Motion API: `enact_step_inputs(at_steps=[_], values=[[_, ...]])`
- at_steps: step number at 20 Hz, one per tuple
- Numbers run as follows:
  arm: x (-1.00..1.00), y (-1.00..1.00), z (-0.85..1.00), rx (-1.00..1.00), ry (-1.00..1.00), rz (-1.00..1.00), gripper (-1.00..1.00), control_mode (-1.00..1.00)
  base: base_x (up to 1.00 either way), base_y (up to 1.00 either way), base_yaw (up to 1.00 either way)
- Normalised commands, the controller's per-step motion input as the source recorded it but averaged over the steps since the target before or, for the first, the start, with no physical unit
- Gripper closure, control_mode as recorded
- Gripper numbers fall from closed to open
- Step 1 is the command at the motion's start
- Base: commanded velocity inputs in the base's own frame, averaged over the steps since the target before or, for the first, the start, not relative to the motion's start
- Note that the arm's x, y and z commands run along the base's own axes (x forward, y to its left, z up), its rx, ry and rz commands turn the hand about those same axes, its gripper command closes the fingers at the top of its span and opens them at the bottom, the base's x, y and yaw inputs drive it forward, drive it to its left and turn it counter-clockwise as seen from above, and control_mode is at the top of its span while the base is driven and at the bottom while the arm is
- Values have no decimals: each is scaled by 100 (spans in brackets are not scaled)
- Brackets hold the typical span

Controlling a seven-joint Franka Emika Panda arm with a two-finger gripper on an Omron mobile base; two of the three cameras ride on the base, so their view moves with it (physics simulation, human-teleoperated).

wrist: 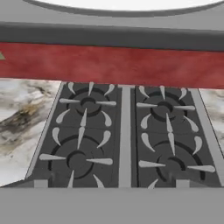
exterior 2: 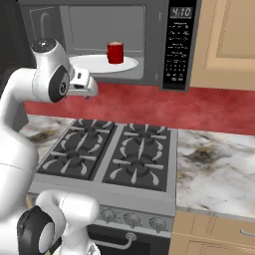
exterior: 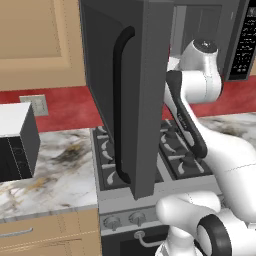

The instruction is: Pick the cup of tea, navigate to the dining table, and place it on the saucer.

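The cup of tea (exterior 2: pixel 115 53) is a small red mug standing upright on the white turntable plate (exterior 2: pixel 102 63) inside the open microwave (exterior 2: pixel 107 37). My gripper (exterior 2: pixel 88 91) hangs below and left of the cup, just in front of the microwave's lower edge, pointing down at the stove and holding nothing. Its fingers are too small to make out, and they appear spread. In the hand view the plate's rim (wrist: pixel 122 3) runs along the top, above the microwave's grey bottom edge (wrist: pixel 112 33). The dining table and the saucer are out of view.
The microwave door (exterior: pixel 135 90) stands swung wide open over the stove, hiding the gripper in the left base view. A black four-burner stove (exterior 2: pixel 112 154) lies below. A boxy toaster (exterior: pixel 15 142) sits on the marble counter (exterior: pixel 60 175) to the left. The control panel (exterior 2: pixel 177 47) is to the right.
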Motion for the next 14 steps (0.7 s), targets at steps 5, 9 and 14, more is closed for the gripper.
enact_step_inputs(at_steps=[5,9,14], values=[[0,-12,94,13,-29,-7,-100,-100,0,0,0],[1,-9,82,12,-36,-13,-100,-100,0,0,0],[10,-4,66,9,-38,-15,-100,-100,0,0,0]])
